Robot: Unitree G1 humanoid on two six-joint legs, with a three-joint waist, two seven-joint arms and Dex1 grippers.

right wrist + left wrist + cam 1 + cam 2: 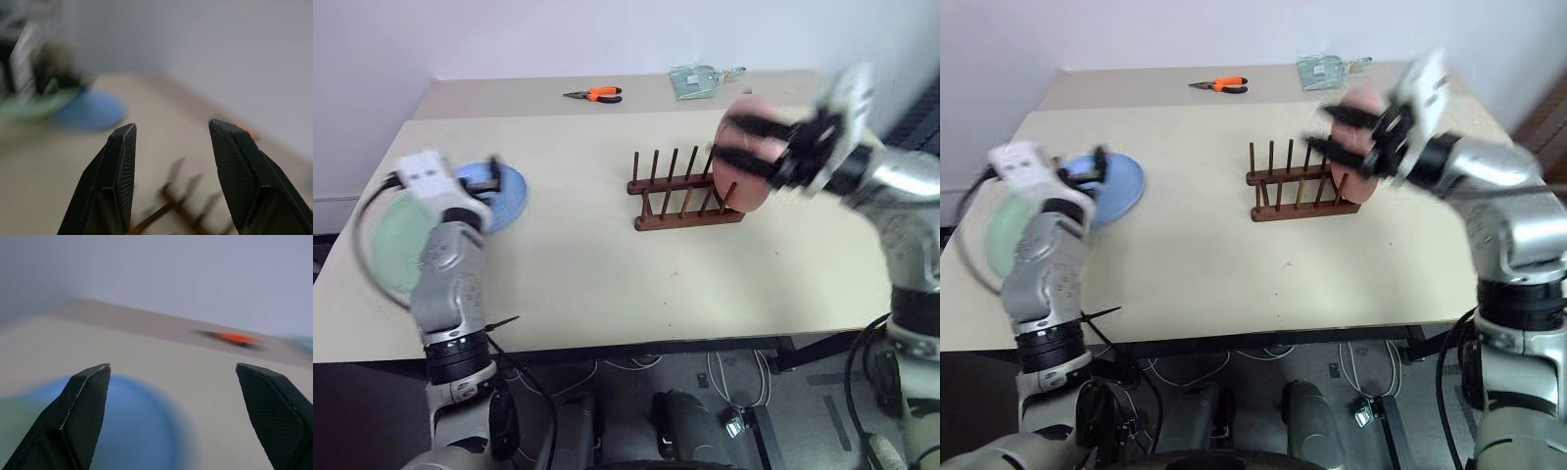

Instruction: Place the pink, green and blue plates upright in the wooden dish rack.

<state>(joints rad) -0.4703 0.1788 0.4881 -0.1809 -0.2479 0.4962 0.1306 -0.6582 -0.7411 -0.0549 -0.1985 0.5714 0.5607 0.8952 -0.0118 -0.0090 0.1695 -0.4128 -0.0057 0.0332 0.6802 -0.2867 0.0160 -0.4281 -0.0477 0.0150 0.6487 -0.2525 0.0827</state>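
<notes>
My right pincer [744, 142] hangs with its jaws apart and nothing between them, close in front of the pink plate [747, 186], which stands on edge at the right end of the wooden dish rack [683, 191], seemingly between the pegs, though blur hides exactly how it seats. My left pincer [173, 416] is spread wide and empty over the left side of the table [607, 264], just above the blue plate [509, 196], which lies flat with the green plate [396, 250] beside it, the two rims overlapping or touching; I cannot tell which sits on top. I judge these plates to be light, stiff and matte, so not very slippery, but shallow and flat against the table, leaving little to bite. I would take the blue one by its rim at the free edge, away from the green plate, then tilt it upright.
</notes>
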